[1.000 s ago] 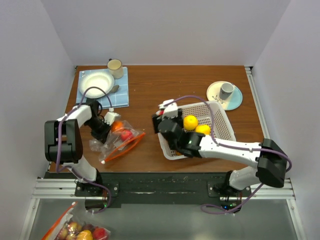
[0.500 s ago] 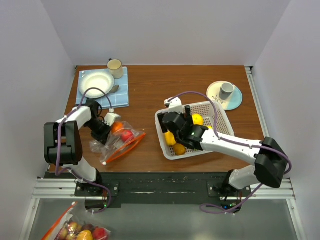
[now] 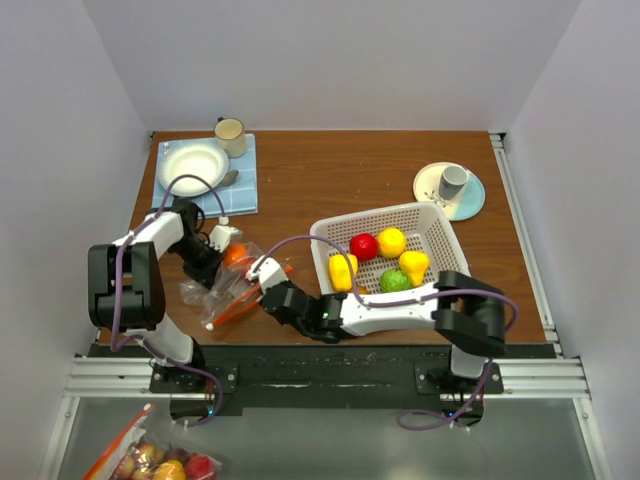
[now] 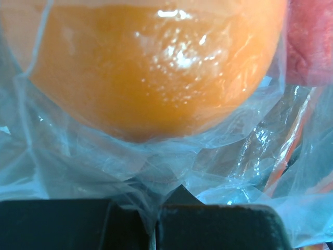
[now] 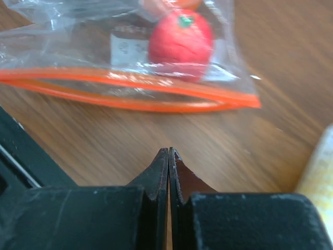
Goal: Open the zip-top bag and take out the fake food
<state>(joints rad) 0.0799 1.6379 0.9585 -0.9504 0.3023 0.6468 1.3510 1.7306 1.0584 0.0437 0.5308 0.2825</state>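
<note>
Farthest left, at the back corner of the table (image 3: 330, 160), a blue mat (image 3: 245, 185) carries a white bowl (image 3: 192, 163), with a cream mug (image 3: 230, 131) at its far edge. Nearer the front, the left gripper (image 3: 208, 268) is pushed against the back of the zip-top bag (image 3: 228, 292), which lies on the wood near the table's left front. In the left wrist view its two black fingers (image 4: 67, 224) are closed together, with a fold of the clear plastic pinched in the seam between them. A glossy orange fruit (image 4: 151, 67) sits inside the bag just past the tips.

Beside it in the bag lies a red fruit (image 5: 180, 41) with a small green stem mark. The bag's orange-red zip strip (image 5: 237, 98) faces the right arm. Its two tracks lie parted along most of their length and meet at one end.

The right gripper (image 5: 169, 156) is low over the wood just in front of that strip, apart from it. Its fingers are pressed together with nothing between them.

Right of the bag stands the white basket (image 3: 440, 215). It holds loose fake food: a long yellow piece (image 3: 342, 271), a red ball (image 3: 363, 246), a yellow lemon (image 3: 391, 241), a green piece (image 3: 394, 281) and a yellow pepper (image 3: 413, 265). Farther right and back, a grey cup (image 3: 453, 180) stands on a plate (image 3: 474, 198).
</note>
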